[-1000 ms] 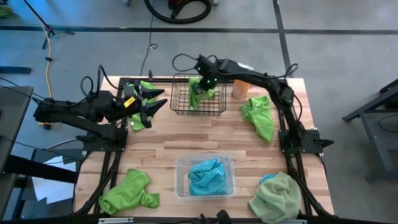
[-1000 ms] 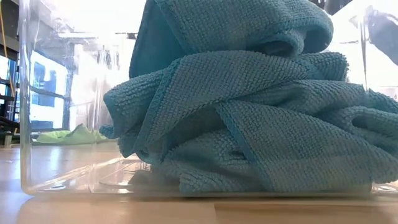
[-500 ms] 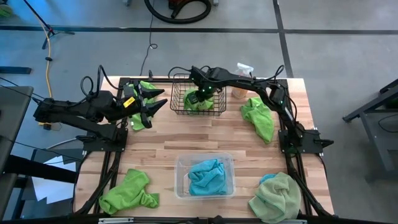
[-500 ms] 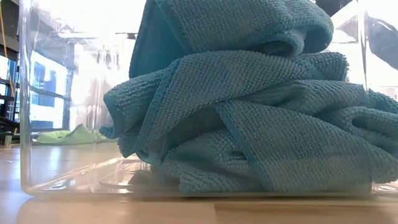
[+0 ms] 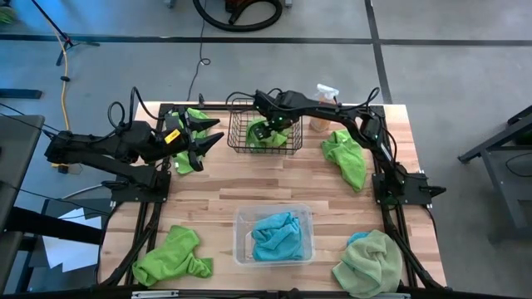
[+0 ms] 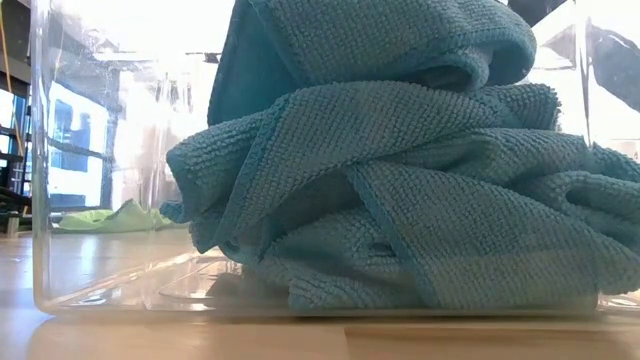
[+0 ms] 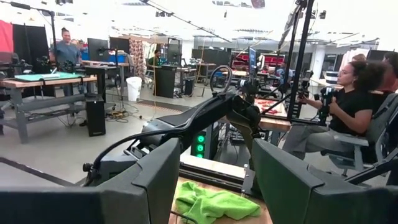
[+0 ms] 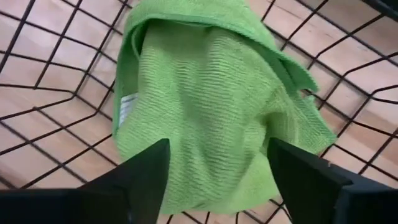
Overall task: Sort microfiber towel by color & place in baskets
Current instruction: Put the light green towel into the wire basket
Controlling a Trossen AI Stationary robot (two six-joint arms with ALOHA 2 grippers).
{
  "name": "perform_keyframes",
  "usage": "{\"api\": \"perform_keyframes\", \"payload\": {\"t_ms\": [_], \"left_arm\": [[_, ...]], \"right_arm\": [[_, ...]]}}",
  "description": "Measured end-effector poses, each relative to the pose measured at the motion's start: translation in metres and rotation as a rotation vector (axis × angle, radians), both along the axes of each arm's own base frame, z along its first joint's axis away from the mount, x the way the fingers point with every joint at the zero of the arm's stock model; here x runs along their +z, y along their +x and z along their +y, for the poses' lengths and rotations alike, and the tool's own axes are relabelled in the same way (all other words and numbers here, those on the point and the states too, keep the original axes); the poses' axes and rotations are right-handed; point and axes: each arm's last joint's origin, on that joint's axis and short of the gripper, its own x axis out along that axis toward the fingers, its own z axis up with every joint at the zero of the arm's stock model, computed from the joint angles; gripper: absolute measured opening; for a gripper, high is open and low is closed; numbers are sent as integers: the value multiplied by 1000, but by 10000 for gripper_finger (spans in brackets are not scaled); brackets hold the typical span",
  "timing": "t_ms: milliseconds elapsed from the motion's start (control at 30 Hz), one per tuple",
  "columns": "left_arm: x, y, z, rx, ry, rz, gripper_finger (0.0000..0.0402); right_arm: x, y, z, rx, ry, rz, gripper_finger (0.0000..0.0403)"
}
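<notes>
A black wire basket [image 5: 241, 133] stands at the table's far middle, and a lime green towel [image 8: 205, 106] lies crumpled on its mesh floor. My right gripper [image 8: 217, 149] hangs open just above that towel, a finger on either side of its near edge, inside the basket [image 5: 270, 124]. Turquoise towels [image 5: 274, 234] fill the clear tub [image 6: 40, 200] at the near middle. My left gripper [image 5: 214, 131] waits open at the far left, over another lime towel [image 5: 184, 159].
An orange spray bottle [image 5: 320, 120] stands just right of the basket. Loose towels lie on the table: lime at the right [image 5: 345, 158], lime at the near left [image 5: 170, 257], pale sage at the near right [image 5: 370, 262]. Bare wood lies between basket and tub.
My right gripper has gone down into the wire basket and toward its near side, then opened and let go of the lime towel. The towel, hanging from the fingers before, has dropped and now lies heaped on the basket floor.
</notes>
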Motion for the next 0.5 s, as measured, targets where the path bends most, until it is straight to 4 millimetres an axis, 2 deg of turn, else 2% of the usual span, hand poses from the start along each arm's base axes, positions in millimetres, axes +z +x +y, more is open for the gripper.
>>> {"api": "perform_keyframes", "payload": {"t_ms": [267,500], "left_arm": [[0,0,0,0,0,0,188],[0,0,0,0,-1,-1,188]], "right_arm": [[7,-2,1,27,-9,-4,287],[32,-9,0,35,-28,-72,287]]}}
